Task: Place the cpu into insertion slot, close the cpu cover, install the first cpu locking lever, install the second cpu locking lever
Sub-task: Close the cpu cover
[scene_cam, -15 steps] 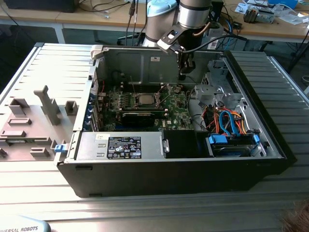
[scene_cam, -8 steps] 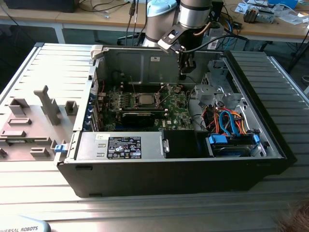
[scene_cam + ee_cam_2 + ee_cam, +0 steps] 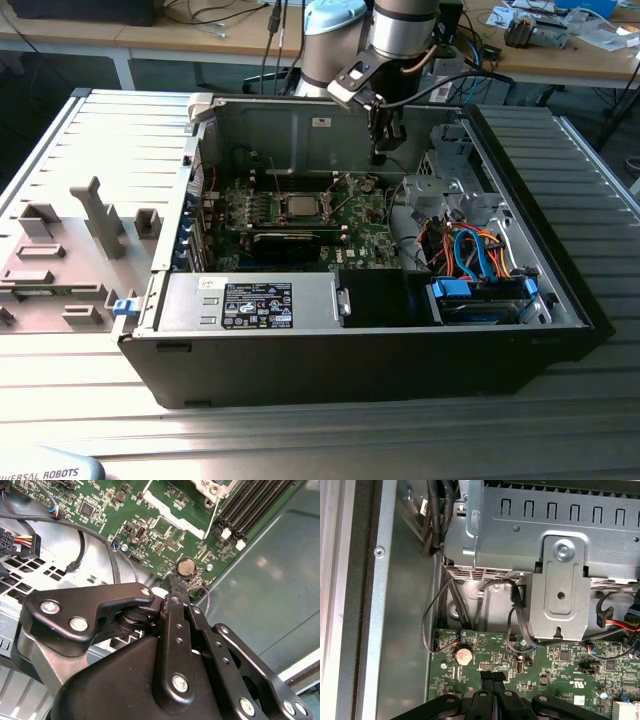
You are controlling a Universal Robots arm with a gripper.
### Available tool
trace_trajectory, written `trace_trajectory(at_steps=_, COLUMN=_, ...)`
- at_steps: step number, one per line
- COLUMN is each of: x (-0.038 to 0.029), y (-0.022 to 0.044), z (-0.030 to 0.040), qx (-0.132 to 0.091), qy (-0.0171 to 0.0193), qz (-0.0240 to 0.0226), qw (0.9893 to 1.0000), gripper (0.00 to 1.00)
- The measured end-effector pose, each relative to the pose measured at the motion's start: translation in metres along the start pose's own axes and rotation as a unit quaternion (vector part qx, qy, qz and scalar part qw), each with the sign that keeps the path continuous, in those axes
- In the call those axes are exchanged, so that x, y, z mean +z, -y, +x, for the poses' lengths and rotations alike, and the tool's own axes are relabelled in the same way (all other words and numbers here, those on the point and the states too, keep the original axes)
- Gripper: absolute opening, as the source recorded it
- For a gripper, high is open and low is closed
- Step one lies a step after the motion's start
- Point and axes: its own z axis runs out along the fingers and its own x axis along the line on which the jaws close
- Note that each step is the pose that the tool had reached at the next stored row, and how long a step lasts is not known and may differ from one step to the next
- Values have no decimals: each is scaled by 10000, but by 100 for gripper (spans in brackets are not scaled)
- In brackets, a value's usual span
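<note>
- One ribbed surface (image 3: 590,420) carries one open computer case (image 3: 330,365); the case's far wall stands close behind the arm, so a wide sweep could strike sheet metal
- One green motherboard (image 3: 365,235) lies flat inside the case; a scrape across it could shear off small parts
- One pincer (image 3: 492,675) hangs low over the board's corner, at about two o'clock from the socket in the exterior view; its two fingers (image 3: 176,587) are pressed together on nothing I can see
- One insertion slot (image 3: 283,206) sits mid-board; the one grey square at its centre looks to be the cpu (image 3: 301,206), already seated; I cannot tell whether the cpu cover is down
- At least three thin black cables (image 3: 432,615) loop near that corner; a finger catching one could tug a plug loose
- One coin cell (image 3: 463,655) lies just beside the fingertips; a slip could pry it out or short it
</note>
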Motion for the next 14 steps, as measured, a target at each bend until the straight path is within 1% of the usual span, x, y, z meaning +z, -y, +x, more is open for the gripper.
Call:
trace_trajectory(at_steps=5, x=25, y=3, z=7, qx=1, qy=0, qz=0, qw=10000, gripper=11)
trace_trajectory(at_steps=8, x=47, y=10, z=-32, qx=0, qy=1, qz=0, qw=10000, gripper=11)
trace_trajectory(at_steps=9, x=52, y=11, z=-44, qx=0, qy=7, qz=5, qw=10000, gripper=11)
trace_trajectory(at_steps=11, x=58, y=13, z=-64, qx=-1, qy=38, qz=55, qw=10000, gripper=11)
trace_trajectory(at_steps=12, x=59, y=14, z=-73, qx=-2, qy=47, qz=99, qw=9999, gripper=11)
trace_trajectory(at_steps=13, x=61, y=14, z=-79, qx=-4, qy=49, qz=158, qw=9999, gripper=11)
trace_trajectory(at_steps=14, x=67, y=15, z=-88, qx=-7, qy=45, qz=256, qw=9997, gripper=11)
